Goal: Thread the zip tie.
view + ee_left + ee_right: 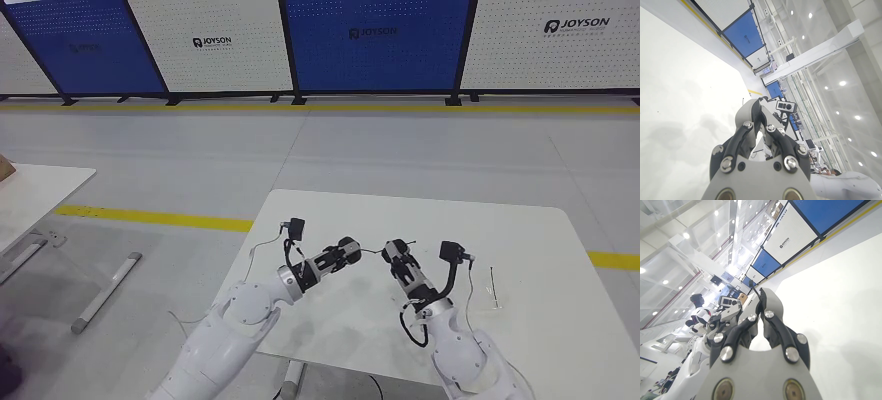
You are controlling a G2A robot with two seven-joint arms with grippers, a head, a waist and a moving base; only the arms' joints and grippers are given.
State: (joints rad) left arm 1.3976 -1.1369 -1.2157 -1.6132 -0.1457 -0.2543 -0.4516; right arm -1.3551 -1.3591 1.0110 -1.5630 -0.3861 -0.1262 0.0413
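— Where was the left hand (351, 249)?
— Above the table (520, 330), shut tight; whether it gripped anything, I couldn't tell.
— And the right hand (761, 295)?
— Just beside it, clamped on the zip tie (754, 287), whose head stuck out beyond it.

table (520, 330): white, rounded corners, both arms over the near half
left gripper (350, 250): mid-table, pointing at the other one
right gripper (392, 250): just beside it, tips nearly meeting
zip tie (372, 255): thin dark strand bridging the gap between the two tips
loose strip (493, 283): thin and dark, flat on the table, out past the right arm
yellow line (150, 217): crosses the grey floor behind the table
wall panels (380, 45): blue and white, along the back
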